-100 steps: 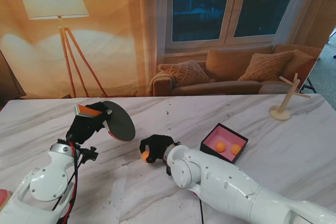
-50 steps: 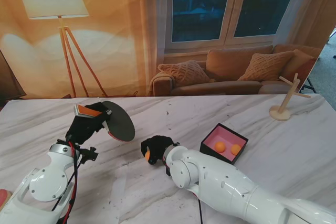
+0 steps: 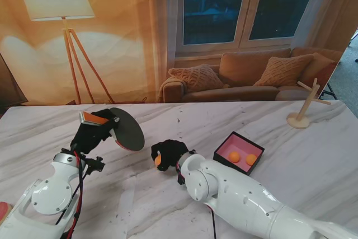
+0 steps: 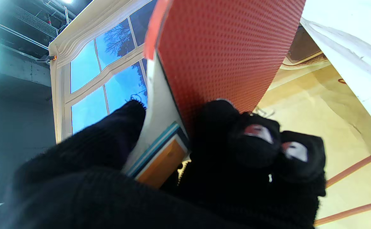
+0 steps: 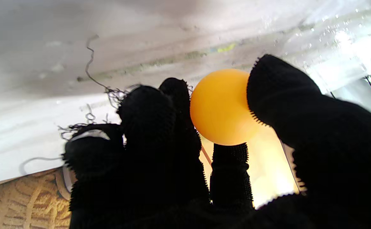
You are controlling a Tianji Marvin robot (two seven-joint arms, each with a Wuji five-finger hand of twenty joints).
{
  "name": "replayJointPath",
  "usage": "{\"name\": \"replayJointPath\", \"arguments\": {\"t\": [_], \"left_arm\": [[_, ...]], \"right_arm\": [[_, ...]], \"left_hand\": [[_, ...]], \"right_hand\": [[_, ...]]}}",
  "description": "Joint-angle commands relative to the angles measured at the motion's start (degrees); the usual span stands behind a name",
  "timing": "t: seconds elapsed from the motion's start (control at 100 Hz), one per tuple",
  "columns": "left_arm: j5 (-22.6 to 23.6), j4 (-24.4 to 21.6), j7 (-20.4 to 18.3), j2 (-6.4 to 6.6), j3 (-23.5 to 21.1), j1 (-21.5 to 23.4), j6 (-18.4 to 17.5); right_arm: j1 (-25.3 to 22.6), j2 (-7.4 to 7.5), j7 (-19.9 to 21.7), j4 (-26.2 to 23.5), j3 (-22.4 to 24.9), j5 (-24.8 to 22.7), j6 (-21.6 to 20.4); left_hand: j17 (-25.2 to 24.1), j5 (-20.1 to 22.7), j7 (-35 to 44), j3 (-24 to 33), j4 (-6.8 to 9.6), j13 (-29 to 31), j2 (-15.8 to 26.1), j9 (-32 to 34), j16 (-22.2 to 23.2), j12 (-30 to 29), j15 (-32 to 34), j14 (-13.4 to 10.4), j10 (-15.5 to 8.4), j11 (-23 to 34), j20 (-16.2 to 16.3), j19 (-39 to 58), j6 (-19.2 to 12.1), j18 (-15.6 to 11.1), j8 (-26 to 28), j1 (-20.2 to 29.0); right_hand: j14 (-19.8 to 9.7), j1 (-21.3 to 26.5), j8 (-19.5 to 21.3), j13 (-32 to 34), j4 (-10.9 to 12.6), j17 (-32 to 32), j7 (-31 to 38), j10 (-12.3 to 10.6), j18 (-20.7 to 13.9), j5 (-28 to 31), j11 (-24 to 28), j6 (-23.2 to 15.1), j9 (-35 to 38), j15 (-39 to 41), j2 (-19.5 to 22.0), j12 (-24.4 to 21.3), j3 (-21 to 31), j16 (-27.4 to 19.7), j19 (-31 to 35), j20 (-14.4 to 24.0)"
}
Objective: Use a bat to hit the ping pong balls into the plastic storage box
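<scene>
- Stand view: marble-patterned table point(image 3: 313, 155) before a printed living-room backdrop. The storage box point(image 3: 239, 152), pink inside, holds two ping pong balls point(image 3: 243, 157). To the box's left, the right hand point(image 3: 168, 154) is curled around an orange ball point(image 3: 158, 161); farther left of the box, the left hand point(image 3: 92, 130) grips the bat point(image 3: 126, 129), raised off the table.
- Left wrist view: gloved fingers point(image 4: 255, 149) clamp the bat's handle point(image 4: 160, 156), with the red rubber face point(image 4: 223, 51) beyond them.
- Right wrist view: fingertips point(image 5: 277, 86) pinch the orange ball point(image 5: 220, 106) near the tabletop.
</scene>
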Motion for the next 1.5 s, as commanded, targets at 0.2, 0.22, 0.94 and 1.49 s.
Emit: {"name": "replayJointPath", "arguments": {"t": [0.2,0.22,0.94,1.49], "left_arm": [[-0.3,0.2,-0.5,-0.22,0.3,-0.4,-0.2],[-0.3,0.2,-0.5,-0.22,0.3,-0.4,-0.2],[-3.1,1.1,0.3,-0.86,4.4,-3.8,1.0],[-8.6,4.9,0.6,-2.08,12.8,-9.1,3.3]], "right_arm": [[-2.8,3.22,0.7,-7.1,4.8,-3.4,-0.6],[-3.1,3.43,0.8,-7.7,5.2,-3.6,-0.6],[-14.7,9.68,8.0,-26.2,25.1,-14.6,0.7],[-19.8,10.62,8.0,-33.1,39.2,-19.2,-2.6]], "left_hand": [[0.6,4.0,5.1,2.6,1.57,3.5,2.5,2.4,-0.2,0.2,2.6,1.6,-3.1,0.3,-2.3,2.1,2.0,-5.1,1.3,-0.6],[0.6,4.0,5.1,2.6,1.57,3.5,2.6,2.4,-0.2,0.2,2.6,1.6,-3.1,0.3,-2.3,2.1,2.0,-5.1,1.3,-0.6],[0.7,4.0,5.1,2.5,1.56,3.5,2.5,2.4,-0.3,0.3,2.6,1.5,-3.2,0.3,-2.3,2.1,2.0,-5.2,1.4,-0.5],[0.8,3.9,5.1,2.2,1.63,3.5,2.8,2.3,-0.3,0.2,2.7,1.4,-3.3,0.4,-2.3,2.2,2.0,-5.4,1.3,-0.5]], "right_hand": [[-0.6,4.8,0.8,3.0,1.0,1.4,10.0,-1.5,1.0,10.2,1.8,0.2,5.8,0.4,5.9,-0.6,4.4,0.8,5.2,-0.7],[-0.7,4.8,0.8,3.0,1.0,1.5,10.0,-1.4,1.0,10.4,1.7,0.2,5.8,0.4,5.9,-0.7,4.4,0.8,5.3,-0.8],[-0.3,5.0,0.7,3.9,1.1,2.2,9.7,-0.9,1.0,13.7,1.0,-0.6,7.1,0.8,5.8,0.0,4.0,0.9,6.3,-0.9],[-0.5,4.7,0.9,3.7,1.1,2.1,9.2,-1.1,0.8,14.0,0.6,-0.9,7.3,0.7,5.9,0.3,3.8,1.0,6.3,-1.1]]}}
